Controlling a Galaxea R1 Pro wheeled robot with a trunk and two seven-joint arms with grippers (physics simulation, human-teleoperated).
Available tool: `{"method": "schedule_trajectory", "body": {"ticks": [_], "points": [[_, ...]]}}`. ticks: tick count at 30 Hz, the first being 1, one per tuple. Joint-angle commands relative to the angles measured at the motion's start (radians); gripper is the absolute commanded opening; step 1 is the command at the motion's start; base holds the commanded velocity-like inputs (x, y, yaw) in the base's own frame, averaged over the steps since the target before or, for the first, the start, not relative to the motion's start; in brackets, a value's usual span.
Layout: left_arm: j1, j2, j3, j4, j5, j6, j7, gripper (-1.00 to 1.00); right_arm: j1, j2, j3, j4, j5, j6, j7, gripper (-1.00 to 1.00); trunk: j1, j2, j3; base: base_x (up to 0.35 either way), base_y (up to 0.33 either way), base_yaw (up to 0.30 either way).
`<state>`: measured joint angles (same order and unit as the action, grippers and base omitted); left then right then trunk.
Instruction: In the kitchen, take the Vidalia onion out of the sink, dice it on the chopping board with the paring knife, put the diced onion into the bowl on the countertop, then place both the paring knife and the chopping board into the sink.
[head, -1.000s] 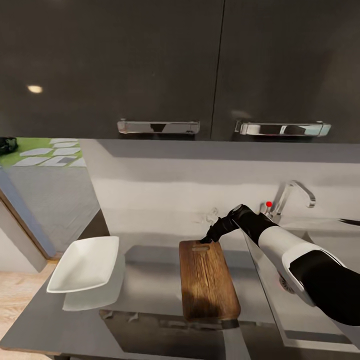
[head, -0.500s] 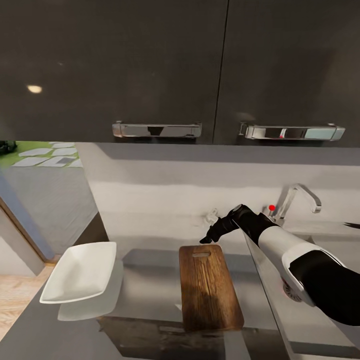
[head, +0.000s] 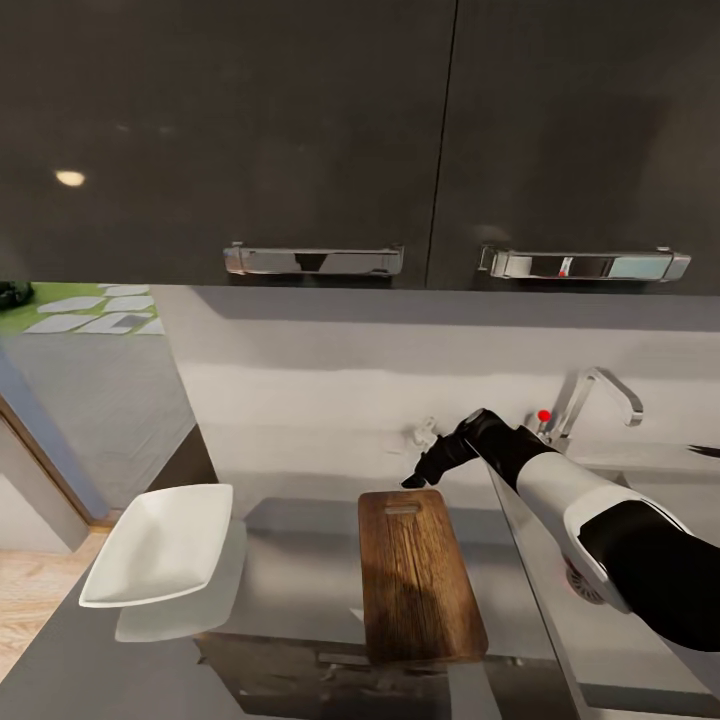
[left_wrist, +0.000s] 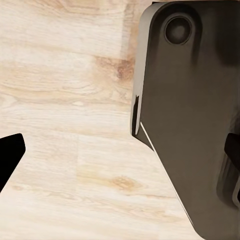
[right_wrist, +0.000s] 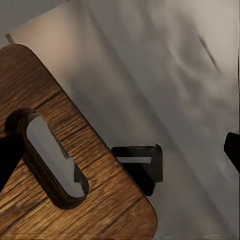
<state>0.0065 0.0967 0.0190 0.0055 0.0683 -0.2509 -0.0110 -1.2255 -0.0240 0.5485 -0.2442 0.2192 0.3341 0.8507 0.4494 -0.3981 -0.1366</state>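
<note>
The right gripper (head: 412, 481) hovers just above the handle slot at the 12 o'clock end of the flat brown wooden chopping board (head: 418, 575), its dark fingers (right_wrist: 9, 155) spread apart and empty. The board lies on the glossy grey desk (head: 290, 580), the shallow white squarish bowl (head: 158, 545) at its 9 o'clock. A good grasp likely means descending squarely over that end, straddling the board's edge before closing.

Brown chopping board (head: 418, 575) flat on grey countertop (head: 290, 580), white bowl (head: 158, 545) well apart, sink (head: 640, 620) beside
</note>
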Motion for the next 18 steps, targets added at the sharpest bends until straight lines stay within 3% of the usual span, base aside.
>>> {"method": "schedule_trajectory", "body": {"ticks": [1,7,18], "points": [[0.000,0.000,0.001,0.001,0.007,-0.004,-0.001,1.00,0.000,0.001,-0.004,-0.003,0.031,0.007,0.005,1.00,0.001,-0.002,-0.002,0.000,0.000,0.000],[0.000,0.000,0.001,0.001,0.007,-0.004,-0.001,1.00,0.000,0.006,-0.004,-0.003,0.126,0.008,0.007,1.00,0.001,-0.002,-0.002,0.000,0.000,0.000],[0.000,0.000,0.000,0.001,0.007,-0.004,-0.001,1.00,0.000,0.007,-0.004,-0.003,0.148,0.007,0.007,1.00,0.001,-0.002,-0.002,0.000,0.000,0.000]]}}
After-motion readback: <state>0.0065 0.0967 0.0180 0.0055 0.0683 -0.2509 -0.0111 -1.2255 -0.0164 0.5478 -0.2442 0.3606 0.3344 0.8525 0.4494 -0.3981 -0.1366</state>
